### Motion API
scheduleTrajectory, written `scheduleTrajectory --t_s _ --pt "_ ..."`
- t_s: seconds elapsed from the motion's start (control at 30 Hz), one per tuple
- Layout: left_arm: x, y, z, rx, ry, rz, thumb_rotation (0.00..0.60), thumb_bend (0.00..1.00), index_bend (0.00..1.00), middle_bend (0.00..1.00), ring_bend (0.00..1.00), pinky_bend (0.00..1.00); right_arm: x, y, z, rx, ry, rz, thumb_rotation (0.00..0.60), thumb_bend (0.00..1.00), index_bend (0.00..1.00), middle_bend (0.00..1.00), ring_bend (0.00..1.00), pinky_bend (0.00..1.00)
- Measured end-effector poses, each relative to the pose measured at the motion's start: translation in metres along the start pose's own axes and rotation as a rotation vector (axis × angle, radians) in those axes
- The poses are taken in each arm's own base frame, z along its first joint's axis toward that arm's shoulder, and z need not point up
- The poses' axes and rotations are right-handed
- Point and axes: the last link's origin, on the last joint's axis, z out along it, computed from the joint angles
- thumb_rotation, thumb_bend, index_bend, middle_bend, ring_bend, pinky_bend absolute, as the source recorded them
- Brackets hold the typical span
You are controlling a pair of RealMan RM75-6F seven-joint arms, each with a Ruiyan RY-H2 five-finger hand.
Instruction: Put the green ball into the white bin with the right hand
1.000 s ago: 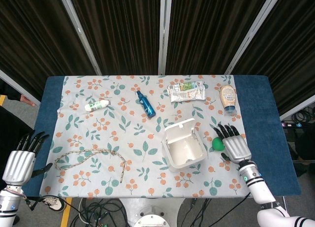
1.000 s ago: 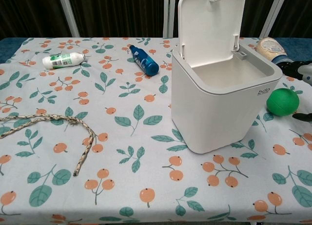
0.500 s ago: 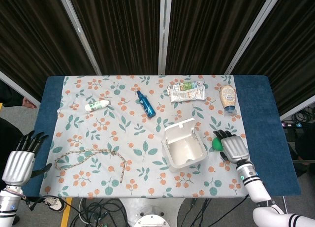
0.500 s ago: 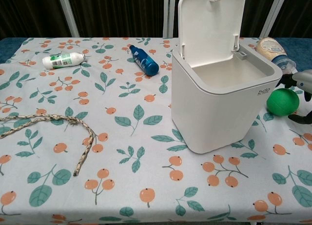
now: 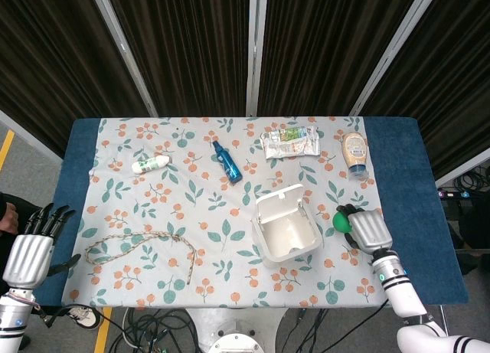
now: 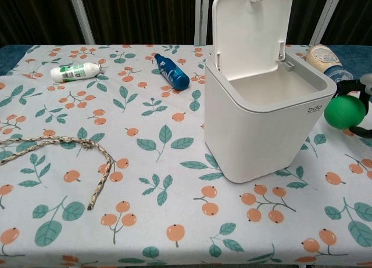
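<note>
The green ball point(image 6: 344, 111) is off the cloth, just right of the white bin point(image 6: 264, 128), and my right hand point(image 5: 365, 229) grips it with fingers curled around it. From the head view the ball point(image 5: 341, 220) peeks out at the hand's left side. The bin point(image 5: 285, 229) stands with its lid point(image 6: 251, 25) flipped up and its inside bare. My left hand point(image 5: 32, 250) hangs open beyond the table's left front corner, holding nothing.
A braided rope point(image 5: 138, 243) lies front left. At the back sit a white bottle point(image 5: 151, 165), a blue bottle point(image 5: 227, 162), a foil packet point(image 5: 289, 142) and a tan squeeze bottle point(image 5: 354, 154).
My right hand's fingers closed around the green ball and raised it a little off the cloth. The left hand stayed where it was.
</note>
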Motion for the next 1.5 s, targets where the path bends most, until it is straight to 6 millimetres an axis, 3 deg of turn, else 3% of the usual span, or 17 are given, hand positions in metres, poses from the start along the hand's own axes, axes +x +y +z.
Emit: scheduleTrajectory --t_s 0.33,0.6,0.83,1.1,1.23,1.5 --pt "0.000 0.004 0.000 -0.008 0.001 0.006 0.600 0.13 0.17 0.13 0.03 0.13 0.061 0.015 -0.045 0.082 0.236 0.083 0.600 0.36 0.54 0.46 0.44 0.65" --pt "0.001 0.005 0.001 -0.009 0.004 0.008 0.600 0.13 0.17 0.13 0.04 0.13 0.089 -0.013 -0.073 0.247 0.348 0.098 0.600 0.36 0.54 0.46 0.44 0.65" --pt "0.001 0.004 0.002 -0.007 0.000 0.005 0.600 0.13 0.17 0.13 0.03 0.13 0.092 -0.046 -0.066 0.353 0.344 0.077 0.600 0.33 0.52 0.46 0.43 0.63" --pt "0.001 0.001 0.001 0.003 -0.001 -0.001 0.600 0.13 0.17 0.13 0.04 0.13 0.095 -0.073 -0.050 0.430 0.315 0.061 0.600 0.14 0.18 0.24 0.19 0.39" --pt "0.001 -0.001 0.001 0.004 -0.002 -0.003 0.600 0.13 0.17 0.13 0.04 0.13 0.095 -0.075 -0.047 0.438 0.307 0.071 0.600 0.10 0.12 0.20 0.15 0.34" --pt "0.001 -0.001 0.001 0.004 0.003 -0.005 0.600 0.13 0.17 0.13 0.03 0.13 0.096 -0.068 -0.049 0.424 0.318 0.091 0.600 0.10 0.12 0.20 0.15 0.33"
